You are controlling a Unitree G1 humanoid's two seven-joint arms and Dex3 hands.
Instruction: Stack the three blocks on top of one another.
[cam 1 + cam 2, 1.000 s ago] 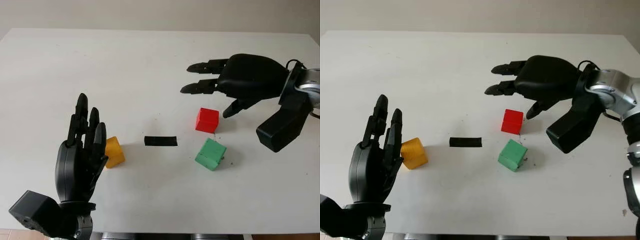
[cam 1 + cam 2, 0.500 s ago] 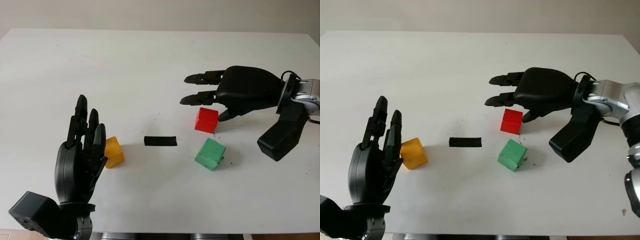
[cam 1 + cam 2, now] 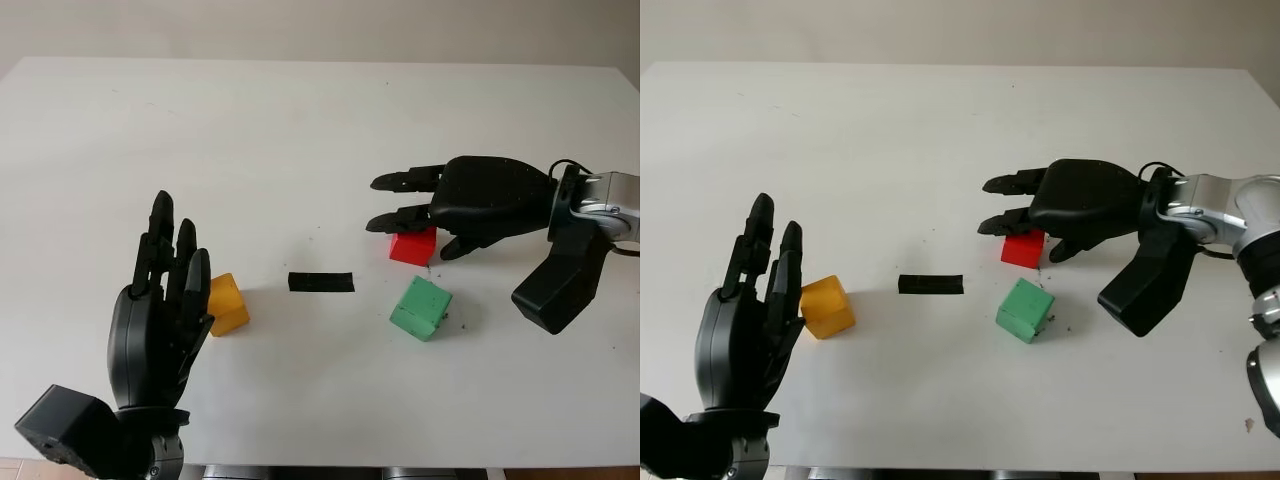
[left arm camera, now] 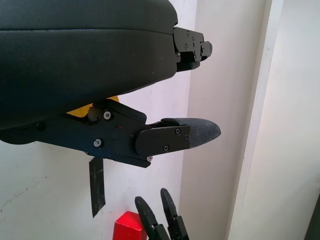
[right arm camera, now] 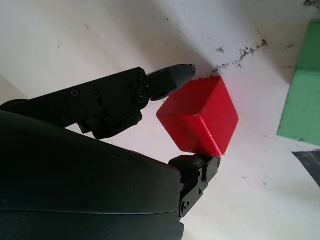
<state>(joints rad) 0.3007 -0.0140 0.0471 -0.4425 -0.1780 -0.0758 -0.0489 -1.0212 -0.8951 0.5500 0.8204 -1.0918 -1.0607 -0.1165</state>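
The red block [image 3: 410,247] sits on the white table [image 3: 200,130] right of centre. My right hand [image 3: 412,234] hangs low over it, open, fingers [image 3: 398,219] past its left side and the thumb [image 3: 450,249] at its right. In the right wrist view the thumb tip [image 5: 177,75] sits at one corner of the red block [image 5: 200,120] and a finger [image 5: 200,172] at the opposite edge. The green block [image 3: 421,308] lies tilted just in front of it. The yellow block [image 3: 227,303] lies at the left, beside my open left hand [image 3: 165,290], which is held upright.
A black strip [image 3: 321,282] lies flat on the table between the yellow block and the other two. The table's front edge runs just behind my left forearm. Bare white surface stretches across the far half.
My right hand has dropped and drawn in around the red block, with the thumb coming down at its right side. The blocks and my left hand have not moved.
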